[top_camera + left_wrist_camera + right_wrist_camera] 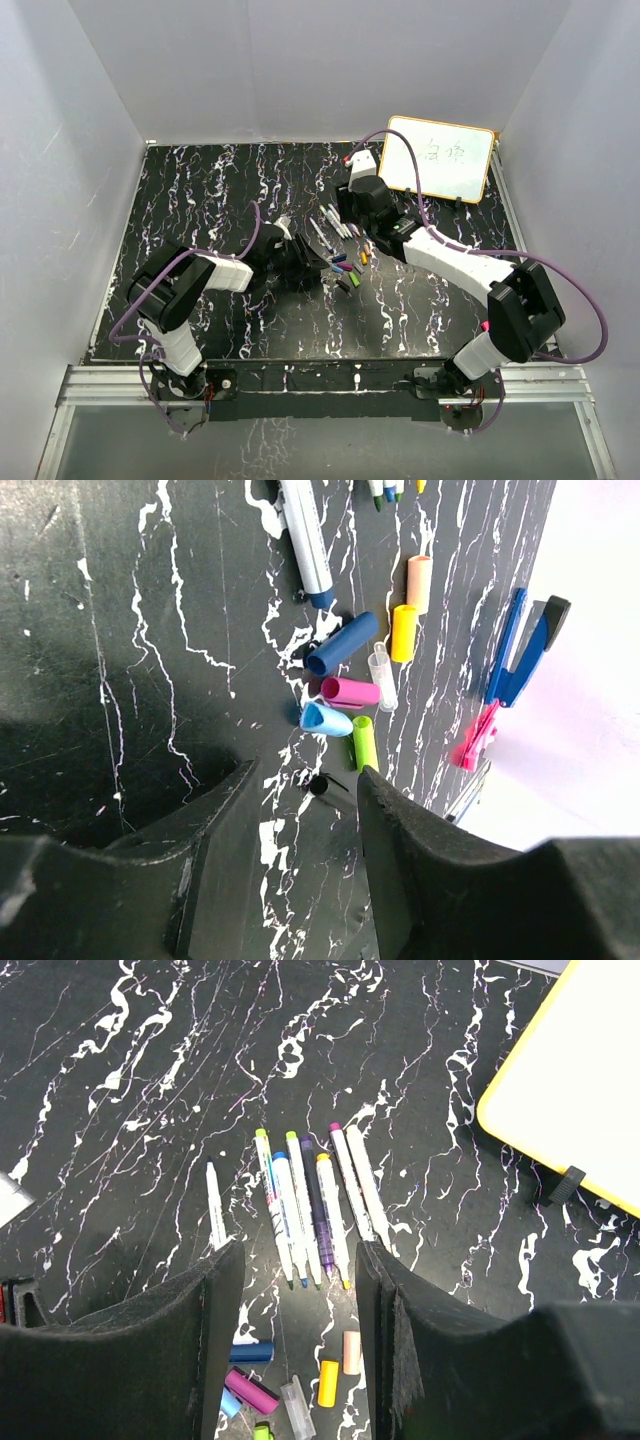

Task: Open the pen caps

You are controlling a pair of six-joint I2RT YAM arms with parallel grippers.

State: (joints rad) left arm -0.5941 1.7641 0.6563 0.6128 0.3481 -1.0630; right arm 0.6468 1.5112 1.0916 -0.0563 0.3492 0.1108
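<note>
Pen caps [350,692], stubby smooth plastic cylinders, dot the veined black table [150,630]; left pincer [305,780] and right pincer [300,1255] gape empty.

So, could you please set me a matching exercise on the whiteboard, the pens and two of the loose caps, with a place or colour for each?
Things: 1 whiteboard; 2 pens; 3 green cap; 4 peach cap.
Descriptions: A side by side in a row; B just ahead of the left fingers; C yellow-framed, far right of the table; D beside the yellow cap.
Pairs: 1-C; 2-A; 3-B; 4-D.
</note>
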